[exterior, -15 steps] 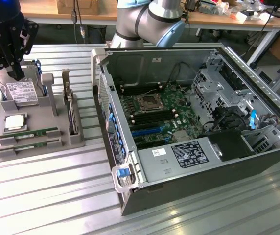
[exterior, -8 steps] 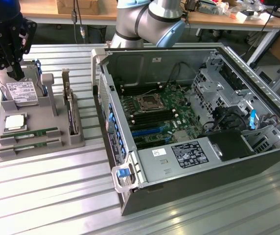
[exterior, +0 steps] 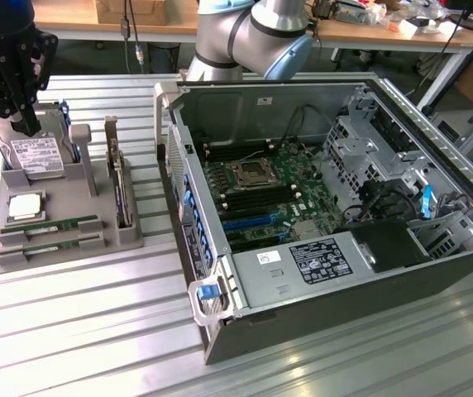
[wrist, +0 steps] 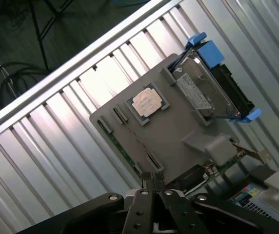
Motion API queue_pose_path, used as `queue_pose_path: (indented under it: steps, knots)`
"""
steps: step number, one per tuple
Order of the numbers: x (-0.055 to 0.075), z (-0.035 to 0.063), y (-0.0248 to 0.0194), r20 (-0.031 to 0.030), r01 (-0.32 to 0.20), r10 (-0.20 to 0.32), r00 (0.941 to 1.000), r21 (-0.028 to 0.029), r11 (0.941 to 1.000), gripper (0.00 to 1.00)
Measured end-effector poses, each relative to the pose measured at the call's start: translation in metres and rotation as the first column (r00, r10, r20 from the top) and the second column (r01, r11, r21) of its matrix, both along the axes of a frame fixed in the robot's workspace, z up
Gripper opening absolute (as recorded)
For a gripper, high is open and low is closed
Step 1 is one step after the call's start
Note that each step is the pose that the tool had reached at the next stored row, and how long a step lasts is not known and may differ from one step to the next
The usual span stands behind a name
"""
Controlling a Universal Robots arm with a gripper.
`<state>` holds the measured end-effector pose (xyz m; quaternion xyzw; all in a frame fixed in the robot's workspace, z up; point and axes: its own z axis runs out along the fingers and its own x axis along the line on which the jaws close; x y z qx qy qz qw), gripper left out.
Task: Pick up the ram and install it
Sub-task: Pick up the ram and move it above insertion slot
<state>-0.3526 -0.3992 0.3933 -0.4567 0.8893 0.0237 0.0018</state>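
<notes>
Counter (exterior: 71, 331): ribbed metal slats across the lower frame, carrying a grey tray and an open computer case.
Computer case (exterior: 319, 331): lower middle to right of the exterior view, lying with its side panel off; a blue latch handle (exterior: 207, 298) sits at the near corner.
Power supply (exterior: 303, 265): a labelled silver box along the case's near wall.
Motherboard (exterior: 261, 186): flat inside the case, with a square processor socket in the middle, long dark slots beside it and blue slots nearer.
Tray (exterior: 5, 256): at the exterior view's left, just beside the case.
Second green stick (exterior: 54, 241): lying in the tray's nearest slot.
Ram (exterior: 50, 224): in the next slot back, parallel to its twin and close beside it, seated in the tray, well apart from the motherboard.
Processor chip (exterior: 23, 207): a silver square behind the sticks, also seen from the wrist (wrist: 147, 102).
Upright card (exterior: 119, 186): standing on edge in the tray's right slot, its metal bracket pointing up.
Hard drive (exterior: 38, 153): propped in a blue carrier at the tray's far end (wrist: 198, 92).
Fingers (wrist: 148, 187): pressed together with nothing between them, hanging at upper left of the exterior view (exterior: 28, 120) over the tray's far end, clear of the ram.
Arm (exterior: 253, 33): a grey and pale blue joint at top centre, behind the case.
Background: wooden benches with boxes and cables along the top edge.
</notes>
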Motion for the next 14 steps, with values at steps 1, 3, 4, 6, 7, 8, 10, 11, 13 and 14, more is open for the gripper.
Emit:
queue_pose_path:
  steps: [1, 3, 4, 6, 7, 8, 10, 11, 13, 14]
  knots:
    - [0.0000, 0.0000, 0.0000, 0.0000, -0.012, 0.012, 0.9999, 0.0000, 0.9999, 0.11]
    - [0.0000, 0.0000, 0.0000, 0.0000, -0.039, 0.039, 0.9992, 0.0000, 0.9992, 0.11]
    - [0.0000, 0.0000, 0.0000, 0.0000, -0.046, 0.046, 0.9989, 0.0000, 0.9989, 0.11]
    - [0.0000, 0.0000, 0.0000, 0.0000, -0.059, 0.059, 0.9983, 0.0000, 0.9983, 0.11]
    - [0.0000, 0.0000, 0.0000, 0.0000, -0.076, 0.076, 0.9971, 0.0000, 0.9971, 0.11]
    - [0.0000, 0.0000, 0.0000, 0.0000, -0.084, 0.084, 0.9965, 0.0000, 0.9965, 0.11]
    - [0.0000, 0.0000, 0.0000, -0.0001, -0.103, 0.103, 0.9946, 0.0000, 0.9946, 0.11]
    - [0.0000, 0.0000, 0.0000, 0.0000, -0.111, 0.111, 0.9938, 0.0000, 0.9938, 0.11]
    - [0.0000, 0.0000, 0.0000, 0.0000, -0.129, 0.129, 0.9917, 0.0000, 0.9917, 0.11]
    - [0.0000, 0.0000, 0.0000, 0.0000, -0.147, 0.147, 0.9892, 0.0000, 0.9892, 0.11]
